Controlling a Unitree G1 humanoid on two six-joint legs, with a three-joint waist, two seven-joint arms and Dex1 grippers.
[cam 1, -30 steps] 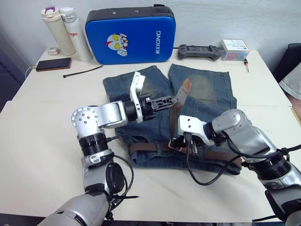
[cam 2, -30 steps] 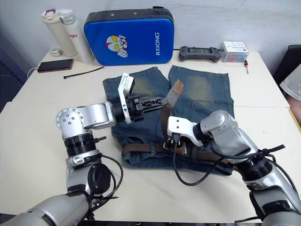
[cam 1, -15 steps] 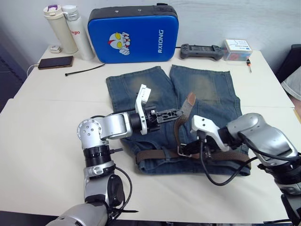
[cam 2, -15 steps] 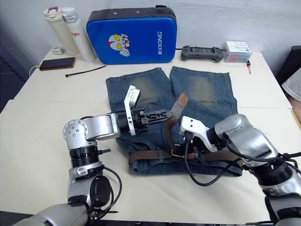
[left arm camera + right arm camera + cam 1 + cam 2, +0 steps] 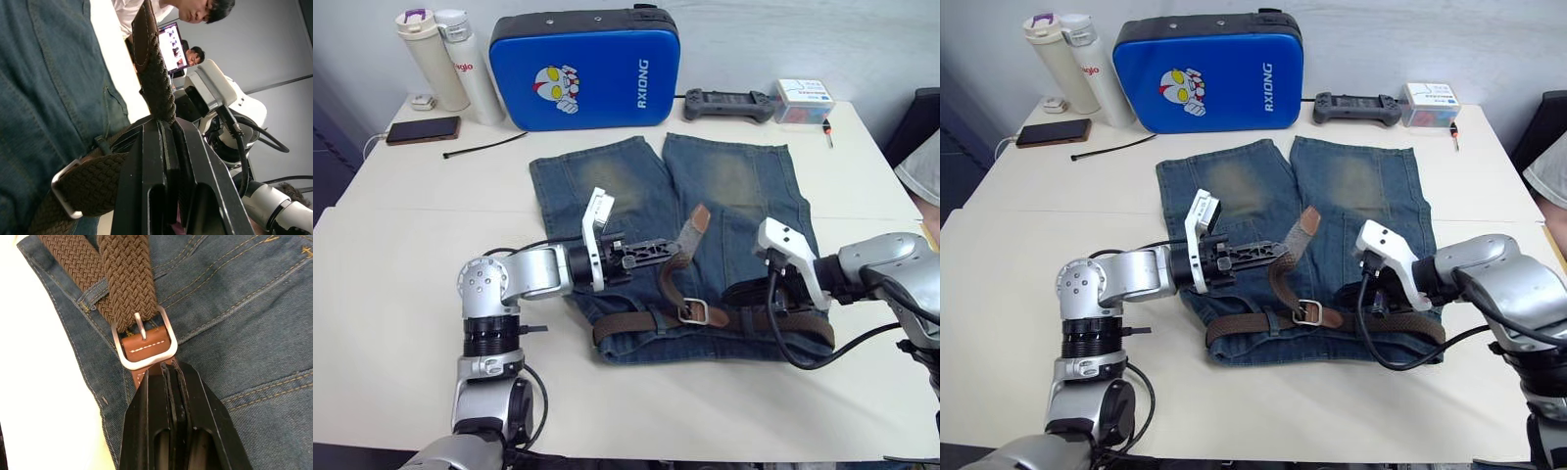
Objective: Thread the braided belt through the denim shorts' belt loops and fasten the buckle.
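I see the white table carrying a blue case at the back, with the denim shorts flat in the middle. My left gripper is clamped on the braided belt, lifting its tan end off the denim. My right gripper is closed empty, near the buckle at the waistband.

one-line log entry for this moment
left hand: shut on braided belt | right hand: shut, near buckle | prong through strap

the braided belt runs under the right gripper and its cable, so its stretch along the waistband of the denim shorts is partly hidden, and the belt loops there seem too small to tell.
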